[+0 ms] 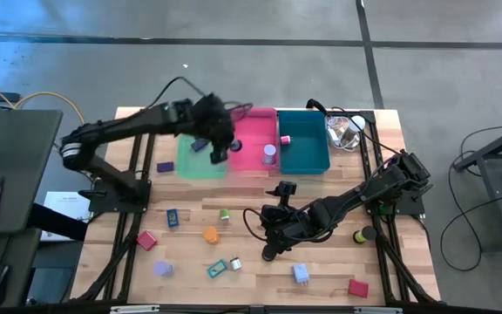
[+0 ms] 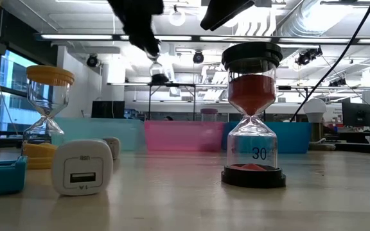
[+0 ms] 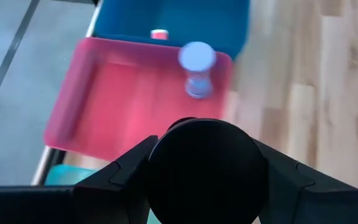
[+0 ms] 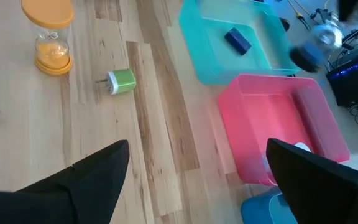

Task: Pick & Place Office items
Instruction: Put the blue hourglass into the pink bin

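The left gripper [image 1: 219,150] hangs over the seam between the green tray [image 1: 192,164] and the pink tray [image 1: 249,150], at about 11 o'clock from the surface's [image 1: 321,266] centre, its fingers [image 3: 120,171] clamped on a black-capped hourglass [image 3: 205,171], probably carried high to clear the tray walls before release. The pink tray already holds a lilac hourglass [image 1: 270,154], so free floor lies toward its far and left walls. The right gripper [image 1: 269,253] hovers near the centre, fingers [image 4: 98,168] spread wide and empty, likely lining up on loose items. Around it: an orange hourglass [image 1: 211,235] at 9 o'clock, a green charger [image 1: 225,214] at 10 o'clock, a pale charger [image 1: 301,273] just beside at 4 o'clock, with bare surface between.
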{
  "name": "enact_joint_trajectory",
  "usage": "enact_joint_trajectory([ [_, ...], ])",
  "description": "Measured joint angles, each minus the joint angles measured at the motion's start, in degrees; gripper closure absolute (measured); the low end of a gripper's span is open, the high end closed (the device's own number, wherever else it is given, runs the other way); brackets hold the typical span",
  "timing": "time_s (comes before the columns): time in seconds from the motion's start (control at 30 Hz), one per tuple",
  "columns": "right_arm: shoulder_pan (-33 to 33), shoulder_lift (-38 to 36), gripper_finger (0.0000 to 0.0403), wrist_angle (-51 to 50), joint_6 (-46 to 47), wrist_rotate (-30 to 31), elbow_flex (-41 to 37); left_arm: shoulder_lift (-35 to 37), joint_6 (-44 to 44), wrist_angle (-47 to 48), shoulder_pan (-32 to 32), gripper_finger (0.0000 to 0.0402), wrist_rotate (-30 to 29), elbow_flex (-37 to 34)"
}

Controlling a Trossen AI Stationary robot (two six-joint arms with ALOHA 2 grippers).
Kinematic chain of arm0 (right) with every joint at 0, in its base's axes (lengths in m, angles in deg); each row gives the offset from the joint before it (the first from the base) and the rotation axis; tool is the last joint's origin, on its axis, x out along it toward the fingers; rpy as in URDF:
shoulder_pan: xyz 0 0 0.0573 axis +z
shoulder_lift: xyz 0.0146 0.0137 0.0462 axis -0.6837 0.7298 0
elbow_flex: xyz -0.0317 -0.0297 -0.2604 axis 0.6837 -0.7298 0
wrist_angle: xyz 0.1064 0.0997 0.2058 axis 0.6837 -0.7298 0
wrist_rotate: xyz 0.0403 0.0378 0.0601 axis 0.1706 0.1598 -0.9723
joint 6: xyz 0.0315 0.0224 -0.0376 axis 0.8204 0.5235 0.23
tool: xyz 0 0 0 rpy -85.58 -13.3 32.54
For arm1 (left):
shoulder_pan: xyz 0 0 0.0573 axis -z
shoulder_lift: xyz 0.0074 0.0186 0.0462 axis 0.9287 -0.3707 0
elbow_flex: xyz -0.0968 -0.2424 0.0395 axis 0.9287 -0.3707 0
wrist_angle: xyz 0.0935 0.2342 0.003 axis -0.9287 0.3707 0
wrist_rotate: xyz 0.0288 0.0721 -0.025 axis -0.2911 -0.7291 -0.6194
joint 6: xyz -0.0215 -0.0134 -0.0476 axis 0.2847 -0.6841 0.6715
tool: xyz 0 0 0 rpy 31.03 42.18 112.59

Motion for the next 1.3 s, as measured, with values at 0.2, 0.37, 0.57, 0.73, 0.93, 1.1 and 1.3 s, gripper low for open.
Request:
enact_joint_trajectory([
  [0.2,-0.01,0.00,0.0035,-0.01,0.00,-0.02,0.00,-10.86,-2.77,1.52,-6.52,0.0201,1.40,8.74],
  [0.37,0.01,0.00,0.0035,-0.02,0.00,-0.02,0.00,-17.29,-4.31,3.21,-10.27,0.0201,1.87,11.59],
  [0.57,0.01,0.00,0.0035,-0.03,0.00,0.00,0.00,-22.03,-4.24,2.02,-14.63,0.0201,6.81,11.61],
  [0.73,0.01,0.00,0.0035,-0.01,0.20,-0.01,0.00,-25.04,-3.95,-1.91,-16.72,0.0201,6.90,11.63],
  [0.93,0.01,0.00,0.0035,-0.01,0.21,-0.01,0.00,-28.27,-4.15,-5.13,-17.90,0.0201,7.01,11.63],
  [1.1,0.01,0.00,0.0035,-0.01,0.15,-0.01,0.00,-29.79,-4.04,-6.89,-18.62,0.0201,6.90,11.63],
  [1.3,-0.03,0.00,0.0035,1.46,-0.27,0.02,-1.09,-31.23,-3.08,-7.90,-19.81,0.0201,6.71,11.65],
])
